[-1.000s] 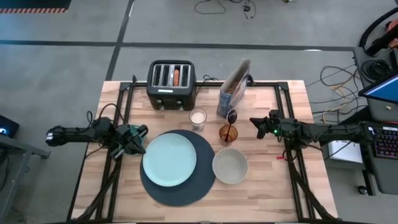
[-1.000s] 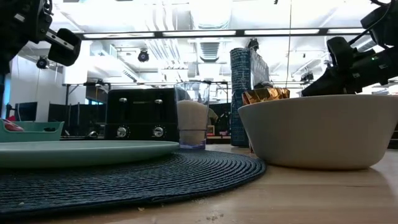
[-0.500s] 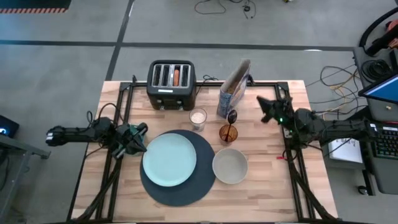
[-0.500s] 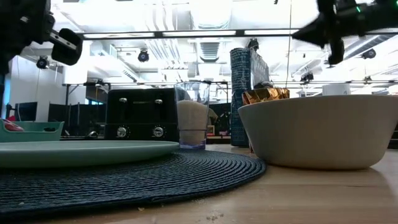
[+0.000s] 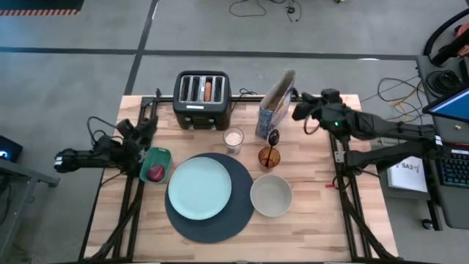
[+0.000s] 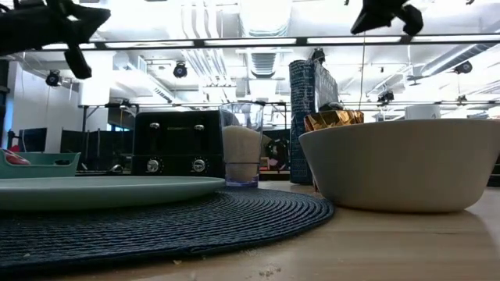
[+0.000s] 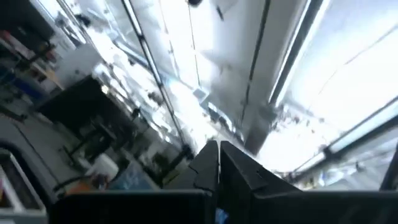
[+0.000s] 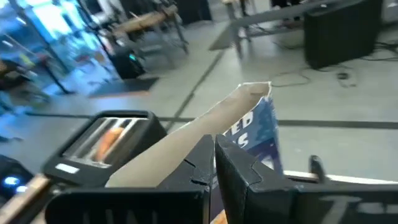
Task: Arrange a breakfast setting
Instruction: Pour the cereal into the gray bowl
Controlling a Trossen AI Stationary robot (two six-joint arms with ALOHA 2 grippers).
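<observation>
The pale blue plate lies on the dark blue round mat. The cream bowl stands to its right. The amber glass holds the dark spoon. The blue cereal box stands behind it, upright and open at the top. The bagel sticks in a slot of the black toaster. The dark red fruit lies in the small teal dish. My left gripper is shut and empty, raised near the table's left edge. My right gripper is shut and empty, raised just right of the box top.
A clear glass of white drink stands between the toaster and the mat. Black frame rails run along the table's left, right and far sides. Bare wood lies at the near right.
My left gripper has drawn back from over the teal dish, going up and toward the table's far left and tipping upward; the dish and fruit now show. My right gripper has risen and gone toward the far edge, ending beside the cereal box top.
</observation>
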